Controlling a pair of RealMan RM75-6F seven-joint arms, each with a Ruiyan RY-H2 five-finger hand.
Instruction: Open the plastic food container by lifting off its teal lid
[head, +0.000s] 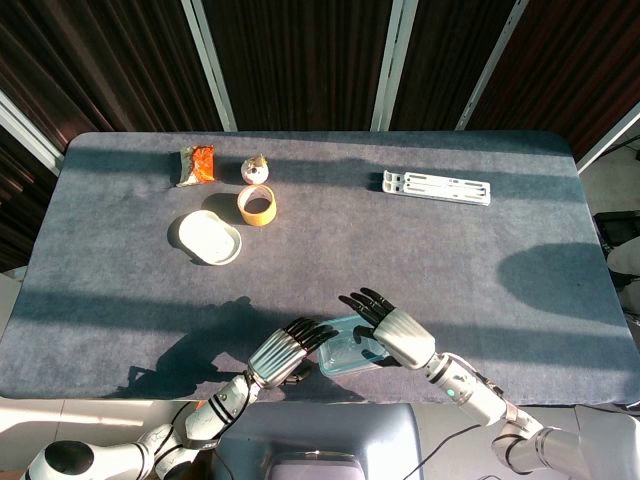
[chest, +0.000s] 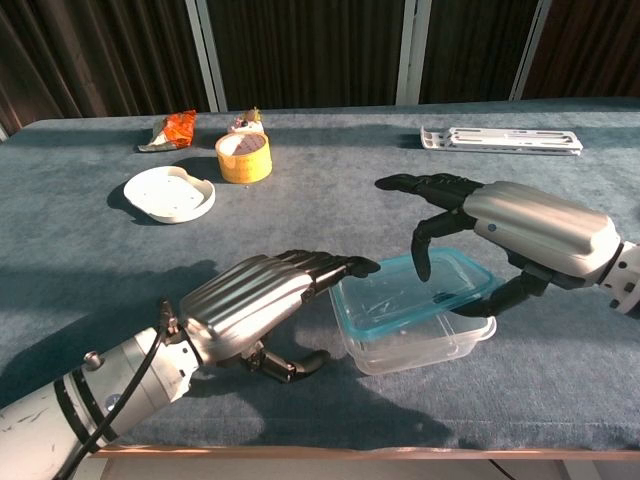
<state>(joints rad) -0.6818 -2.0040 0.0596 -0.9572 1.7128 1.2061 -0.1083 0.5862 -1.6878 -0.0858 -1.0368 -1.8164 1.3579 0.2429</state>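
**Inspector A:** Location of the item?

**Inspector B:** The clear rectangular plastic food container (chest: 425, 345) sits at the near edge of the grey cloth-covered counter (chest: 330, 220), between the two robot hands. Its thin teal plastic lid (chest: 410, 292) lies tilted on top, the right side raised, the left side low against the rim.

**A:** Left robot hand?

**B:** The left robot hand (chest: 258, 300) is beside the container's left end, fingers curled forward with the tips at the lid's left edge. Whether it presses or merely touches, I cannot tell from either view.

**A:** Right robot hand?

**B:** The right robot hand (chest: 500, 225) arches over the lid's right half, fingers spread, one fingertip pointing down onto the lid and the thumb apparently hooked beneath the raised edge. It looks like a light pinch, though the contact is partly hidden.

**A:** Handling assessment?

**B:** Judged light, flexible and smooth; the empty tub may lift with the lid unless steadied. Best hold is the raised right-hand lip, peeling upward while the left hand restrains the base.
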